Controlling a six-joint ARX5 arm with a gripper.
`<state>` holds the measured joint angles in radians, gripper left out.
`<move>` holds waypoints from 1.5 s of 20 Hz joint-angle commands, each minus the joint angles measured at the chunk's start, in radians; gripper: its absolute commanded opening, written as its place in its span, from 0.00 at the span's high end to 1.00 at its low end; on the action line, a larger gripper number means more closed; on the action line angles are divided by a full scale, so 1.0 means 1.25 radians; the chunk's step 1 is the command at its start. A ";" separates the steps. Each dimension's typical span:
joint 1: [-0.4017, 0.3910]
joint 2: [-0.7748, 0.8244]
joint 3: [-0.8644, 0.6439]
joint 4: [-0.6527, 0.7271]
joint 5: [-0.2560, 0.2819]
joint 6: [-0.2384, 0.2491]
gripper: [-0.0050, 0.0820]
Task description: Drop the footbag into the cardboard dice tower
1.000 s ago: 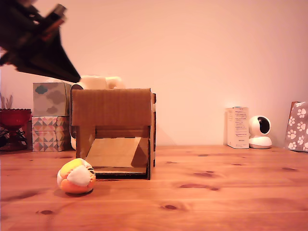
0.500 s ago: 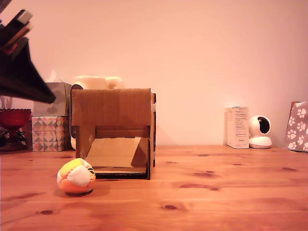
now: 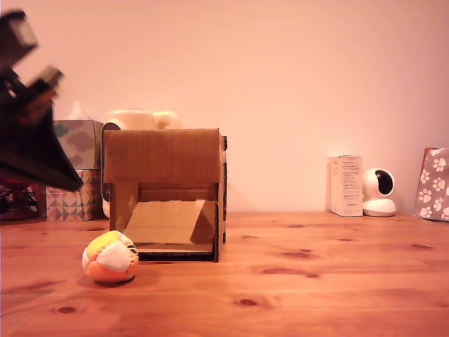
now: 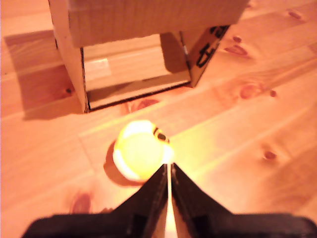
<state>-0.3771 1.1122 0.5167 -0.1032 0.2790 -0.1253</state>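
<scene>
The footbag (image 3: 111, 258), a soft ball of orange, yellow and white panels, lies on the wooden table just in front of the cardboard dice tower (image 3: 165, 158), at the tower's corner on the exterior view's left. The tower is a brown box whose front opening shows a sloped ramp. My gripper (image 3: 76, 185) hangs dark and blurred at the exterior view's left, above and left of the ball. In the wrist view the gripper (image 4: 168, 167) is shut, its fingers nearly touching and holding nothing. The footbag (image 4: 139, 150) lies just beyond its tips, with the tower (image 4: 148, 20) farther on.
Two patterned tissue boxes (image 3: 78, 142) are stacked behind the tower on the exterior view's left, and a cream object (image 3: 140, 119) rises behind its top. On the right stand a white carton (image 3: 346, 185), a small white camera (image 3: 379, 192) and a paw-print bag (image 3: 435, 184).
My arm has come down along the exterior view's left edge, its tip now lower and nearer the table. The footbag and the tower have not moved.
</scene>
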 commanded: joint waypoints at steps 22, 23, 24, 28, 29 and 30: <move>0.002 0.388 -0.012 0.399 -0.001 0.002 0.04; 0.002 0.401 -0.012 0.408 -0.001 0.001 0.05; 0.002 0.413 -0.012 0.413 -0.001 0.001 0.05; 0.002 0.435 -0.012 0.411 0.000 0.001 0.39; 0.002 0.435 -0.011 0.411 0.001 0.001 0.56; 0.002 0.435 -0.010 0.411 0.005 -0.002 0.70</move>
<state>-0.3771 1.6409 0.5167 0.4057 0.2848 -0.1253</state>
